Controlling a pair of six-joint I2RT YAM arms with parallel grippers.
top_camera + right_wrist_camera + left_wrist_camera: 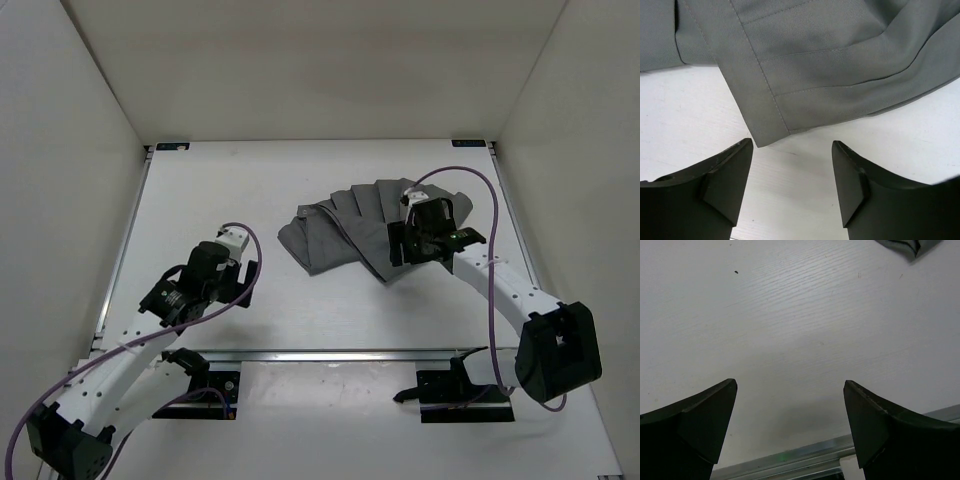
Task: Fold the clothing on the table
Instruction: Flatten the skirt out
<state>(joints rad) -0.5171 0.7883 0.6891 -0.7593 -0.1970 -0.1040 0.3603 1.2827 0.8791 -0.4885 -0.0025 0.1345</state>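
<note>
Clothing: we see the dark grey clothing (345,228) lying flat on the table's (200,200) right half, nearer the far edge than the near one, with its pleats fanned out towards the far right corner.
Hem: in the right wrist view, a stitched corner of the hem (760,140) points at the near edge and rests on the white surface.
Right gripper: we find the right gripper (398,244) low over the clothing's near right part. Its jaws are apart and clamp nothing. The hem corner is just ahead of the fingertips (746,146).
Left gripper: the left gripper (234,240) hangs over bare table on the left half, well apart from the clothing. Its jaws are spread wide with nothing between them.
Rail: a metal rail (350,353) runs along the near edge.
</note>
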